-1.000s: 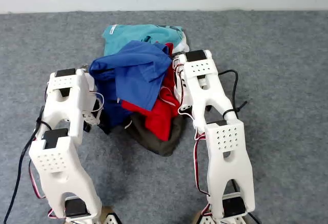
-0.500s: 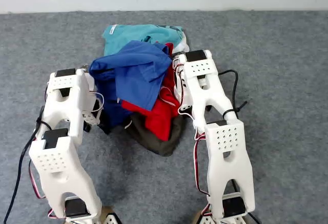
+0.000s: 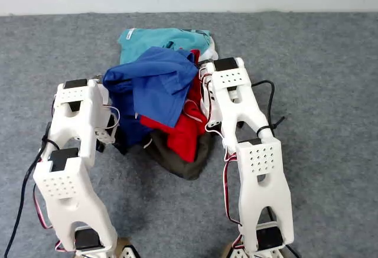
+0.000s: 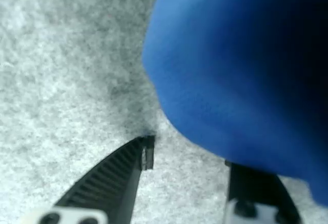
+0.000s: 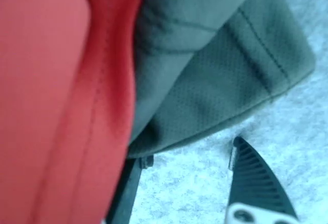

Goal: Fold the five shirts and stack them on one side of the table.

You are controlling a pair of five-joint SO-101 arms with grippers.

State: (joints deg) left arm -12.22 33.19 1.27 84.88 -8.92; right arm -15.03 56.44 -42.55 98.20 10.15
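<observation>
Several shirts lay in one soft heap (image 3: 162,107) between both pincers. The left pincer (image 4: 192,160) was open, with the blue shirt (image 4: 230,70) close over one finger. The right pincer (image 5: 190,155) was open too, just beside the hem of the olive shirt (image 5: 205,70). The cloth looked light and limp, so a hem seemed the best place to grip

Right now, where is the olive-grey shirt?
In the high view, the olive-grey shirt lies partly under the red shirt, on its near side, between the left arm and right arm.
</observation>
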